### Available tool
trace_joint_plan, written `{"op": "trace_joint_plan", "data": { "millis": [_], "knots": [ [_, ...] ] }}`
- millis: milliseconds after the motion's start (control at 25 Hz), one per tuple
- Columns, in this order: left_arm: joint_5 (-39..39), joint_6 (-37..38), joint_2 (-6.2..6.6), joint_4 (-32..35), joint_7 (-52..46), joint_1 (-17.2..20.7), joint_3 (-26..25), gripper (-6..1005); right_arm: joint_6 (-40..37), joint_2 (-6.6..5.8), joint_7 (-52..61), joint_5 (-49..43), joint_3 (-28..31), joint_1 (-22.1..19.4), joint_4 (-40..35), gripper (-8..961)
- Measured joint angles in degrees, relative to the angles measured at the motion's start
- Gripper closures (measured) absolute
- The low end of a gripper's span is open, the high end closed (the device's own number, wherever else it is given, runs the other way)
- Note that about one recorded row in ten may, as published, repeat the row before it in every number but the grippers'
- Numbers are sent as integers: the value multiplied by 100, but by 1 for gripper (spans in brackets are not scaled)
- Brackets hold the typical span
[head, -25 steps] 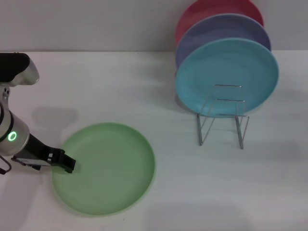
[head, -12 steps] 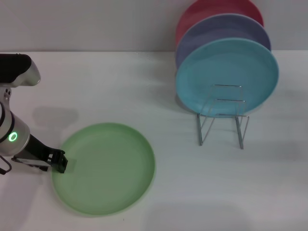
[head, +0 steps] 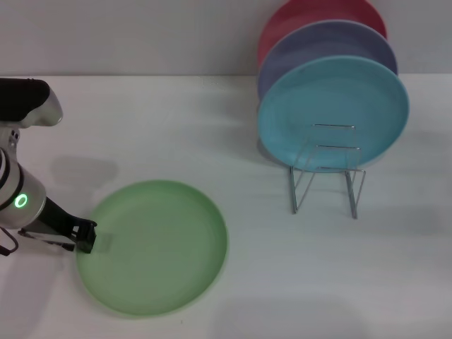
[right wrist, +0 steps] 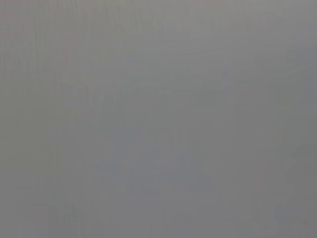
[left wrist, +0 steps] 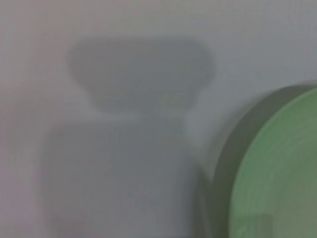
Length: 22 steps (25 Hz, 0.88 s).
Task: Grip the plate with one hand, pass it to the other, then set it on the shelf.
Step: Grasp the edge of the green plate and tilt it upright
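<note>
Shelf [head: 327,169]: a thin silver wire rack, set on the right half of the tabletop [head: 282,282]. Three plates are held upright in it, stacked front to back: teal-blue plate [head: 332,113] nearest, lavender plate [head: 311,46] behind it, red plate [head: 304,18] farthest. The near wire loops in front of the teal-blue plate are seen unfilled.

Count: four plates in total, three in the rack, one flat on the tabletop. One rack. One arm in view.

The plate [head: 152,246], light green, is laid flat on the near left part of the tabletop, well apart from the shelf. In the left wrist view its rim [left wrist: 277,168] is seen against the white surface, with a soft shadow beside it.

Left tool [head: 83,236] is placed low at the left rim of the plate, touching or just beside it; exact contact cannot be told. Whether the tool is spread or pressed together cannot be told either. A green ring light is lit on the left arm [head: 20,201].

Right tool is not seen in the head view; only a flat grey field is shown in the right wrist view.

Surface: plain white tabletop, matte. A pale wall is seen along the far edge.
</note>
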Motion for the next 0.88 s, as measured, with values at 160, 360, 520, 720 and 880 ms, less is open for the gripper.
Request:
{"op": "trace_joint_plan", "data": {
  "millis": [160,360,520,720,880],
  "knots": [
    [10,22,0,23,2,-17,48,744,0,0,2,0,0,10,0,358],
    [9,29,0,31,4,-25,51,773,0,-3,2,-1,0,13,0,358],
    [19,64,0,39,4,-25,51,800,0,-5,2,-1,0,22,0,358],
    [18,121,0,83,4,-24,58,835,0,-8,2,-1,0,25,0,358],
    [8,128,0,109,4,-28,64,862,0,-9,2,-1,0,24,0,358]
  ]
}}
